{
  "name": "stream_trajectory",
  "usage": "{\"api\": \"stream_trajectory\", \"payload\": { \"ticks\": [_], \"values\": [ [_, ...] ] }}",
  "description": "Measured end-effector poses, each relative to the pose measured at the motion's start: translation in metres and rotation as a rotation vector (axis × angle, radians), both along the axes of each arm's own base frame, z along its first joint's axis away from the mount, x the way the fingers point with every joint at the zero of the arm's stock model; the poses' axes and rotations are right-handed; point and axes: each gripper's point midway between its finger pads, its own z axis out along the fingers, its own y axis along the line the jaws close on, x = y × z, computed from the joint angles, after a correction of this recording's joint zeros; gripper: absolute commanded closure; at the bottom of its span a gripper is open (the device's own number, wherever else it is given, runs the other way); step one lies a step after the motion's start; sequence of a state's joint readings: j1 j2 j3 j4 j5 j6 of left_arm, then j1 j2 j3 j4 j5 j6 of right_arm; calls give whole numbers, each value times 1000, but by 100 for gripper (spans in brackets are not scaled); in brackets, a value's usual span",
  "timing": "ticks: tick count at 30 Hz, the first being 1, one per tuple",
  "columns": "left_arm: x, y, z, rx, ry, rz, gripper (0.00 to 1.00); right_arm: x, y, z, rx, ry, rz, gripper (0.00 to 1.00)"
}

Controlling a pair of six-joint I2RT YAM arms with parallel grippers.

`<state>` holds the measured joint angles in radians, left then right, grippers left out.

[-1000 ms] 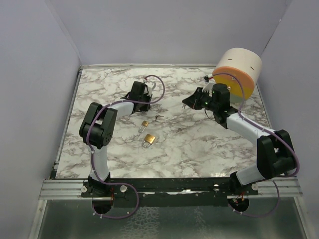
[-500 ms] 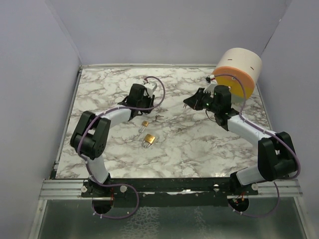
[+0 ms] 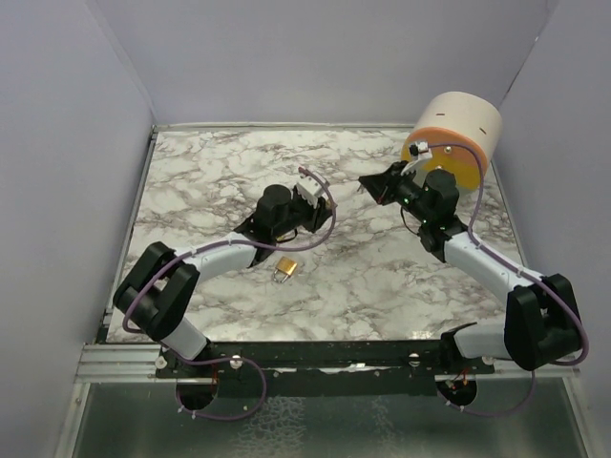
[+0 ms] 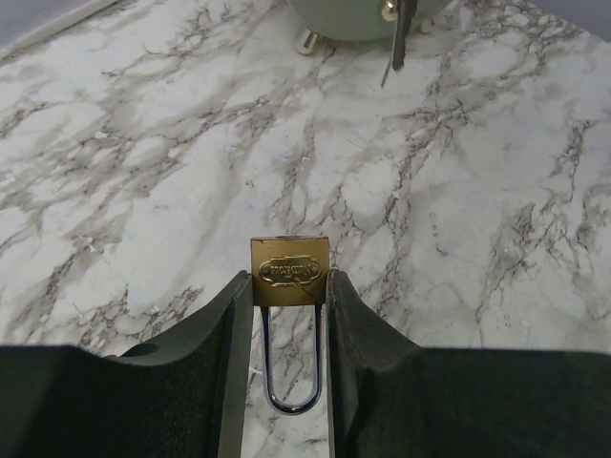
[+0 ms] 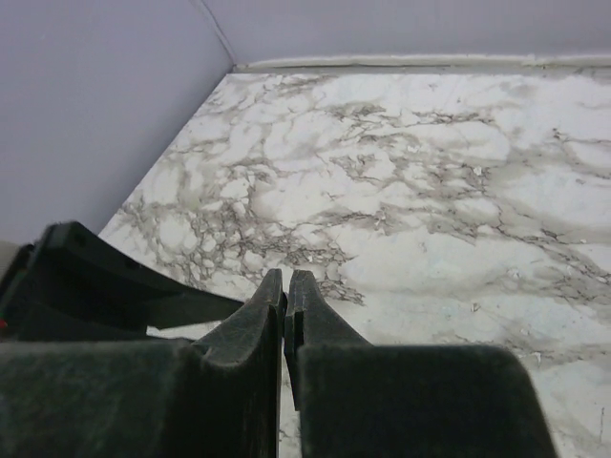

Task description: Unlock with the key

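Observation:
In the left wrist view a small brass padlock [image 4: 290, 272] is held above the marble table, its steel shackle [image 4: 291, 382] pointing back between my fingers. My left gripper [image 4: 290, 286] is shut on the padlock's body, one finger on each side. In the top view the left gripper [image 3: 286, 221] hides this padlock. A key blade [image 4: 399, 43] shows beyond the padlock, under a pale rounded thing cut off by the top edge. My right gripper [image 3: 370, 181] is shut on a small key, its fingertips [image 5: 275, 291] together above the table, apart from the padlock.
A second brass padlock [image 3: 284, 270] lies on the table just near of the left gripper. A large cream and orange cylinder [image 3: 456, 134] stands at the back right, close behind the right arm. Grey walls enclose the marble table [image 3: 210, 162].
My left arm has swung to the right and now covers the small padlock and another key. My right gripper has drawn slightly back and right.

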<state>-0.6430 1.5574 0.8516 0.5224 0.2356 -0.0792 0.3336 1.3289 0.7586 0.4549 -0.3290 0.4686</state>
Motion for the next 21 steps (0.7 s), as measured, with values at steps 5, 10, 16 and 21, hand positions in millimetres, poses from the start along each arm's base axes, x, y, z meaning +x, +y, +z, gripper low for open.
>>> {"api": "stream_trajectory", "payload": {
  "ticks": [5, 10, 16, 21],
  "values": [
    [-17, -3, -17, -3, -8, -28, 100, -1, 1, 15, 6, -58, -8, 99],
    [-25, -3, -1, -69, -110, -28, 100, -5, 8, 20, 5, -82, 1, 99],
    [-38, 0, 18, -151, -246, -30, 100, -11, 18, 16, 7, -79, 17, 99],
    [-39, 0, 31, -192, -301, -12, 100, -17, 27, 14, 5, -75, 28, 99]
  ]
}}
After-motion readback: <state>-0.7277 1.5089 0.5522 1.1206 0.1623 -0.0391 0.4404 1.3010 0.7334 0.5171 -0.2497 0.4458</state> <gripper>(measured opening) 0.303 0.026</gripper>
